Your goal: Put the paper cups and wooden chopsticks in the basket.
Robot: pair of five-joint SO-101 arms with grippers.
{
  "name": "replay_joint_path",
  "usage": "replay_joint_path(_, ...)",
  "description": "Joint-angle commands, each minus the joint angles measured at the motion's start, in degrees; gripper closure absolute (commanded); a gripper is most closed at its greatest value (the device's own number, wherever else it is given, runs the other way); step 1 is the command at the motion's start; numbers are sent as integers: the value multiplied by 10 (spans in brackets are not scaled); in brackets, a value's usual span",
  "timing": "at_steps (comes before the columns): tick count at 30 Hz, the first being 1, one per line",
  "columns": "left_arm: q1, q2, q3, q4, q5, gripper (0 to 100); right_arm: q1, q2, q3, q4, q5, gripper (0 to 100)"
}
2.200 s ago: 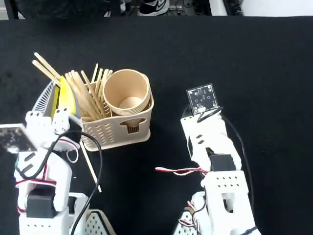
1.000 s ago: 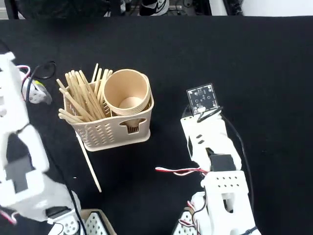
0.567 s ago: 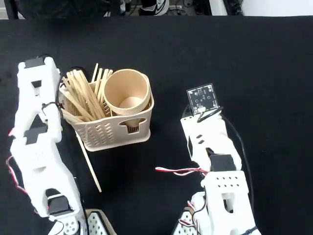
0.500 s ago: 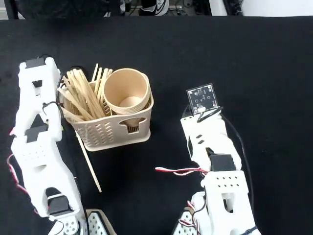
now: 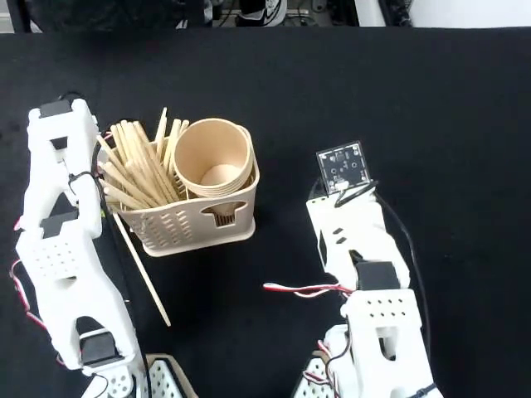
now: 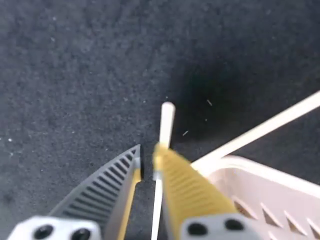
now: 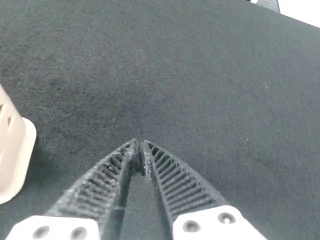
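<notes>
Black felt-like cloth (image 5: 415, 99) covers your table. Your slotted beige plastic basket (image 5: 195, 224) holds nested paper cups (image 5: 211, 157) beside a bundle of wooden chopsticks (image 5: 137, 170). Your left arm (image 5: 58, 249) stretches along its side, the left gripper (image 6: 147, 152) barely parted, with one loose chopstick (image 6: 166, 117) lying in the gap. Your right gripper (image 7: 139, 147) is closed and empty.
</notes>
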Motion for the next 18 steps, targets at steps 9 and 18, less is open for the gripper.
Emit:
replay_joint_path(9, 7, -156, -15, -3, -17, 970, 5, -5, -6, -8, 4, 984)
replay_joint_path(18, 5, -404, -9, -2, -77, 970, 5, -5, -6, -8, 4, 984)
